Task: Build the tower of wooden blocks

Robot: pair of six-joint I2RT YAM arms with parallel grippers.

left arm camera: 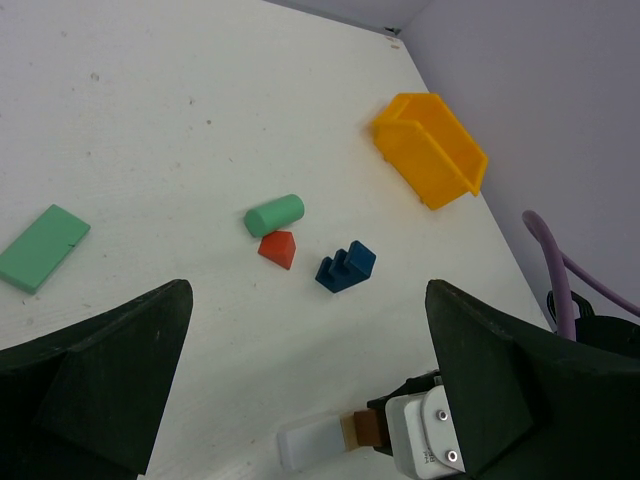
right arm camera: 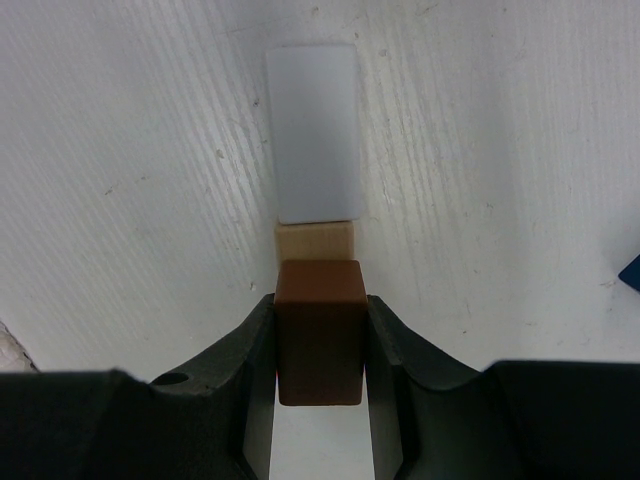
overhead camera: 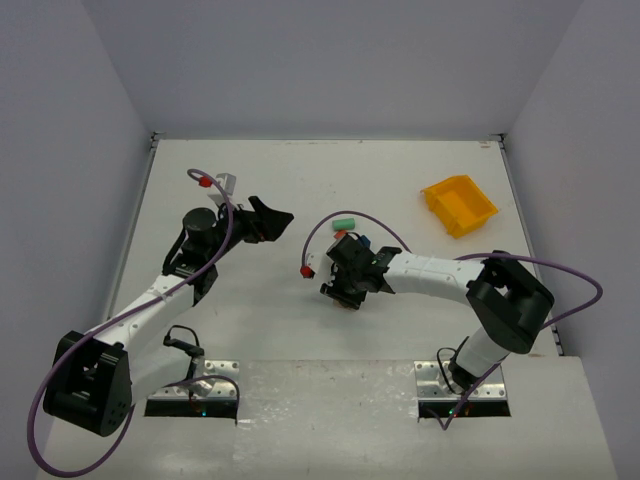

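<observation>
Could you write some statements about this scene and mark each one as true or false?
1. The right gripper is shut on a brown block. True.
2. The blue notched block lies inside the yellow bin. False: it lies on the table, outside the bin.
3. The left gripper is open and empty. True.
4. The mint green cylinder stands upright. False: it lies on its side.

White table (overhead camera: 300, 180), pale grey walls (overhead camera: 330, 60)
</observation>
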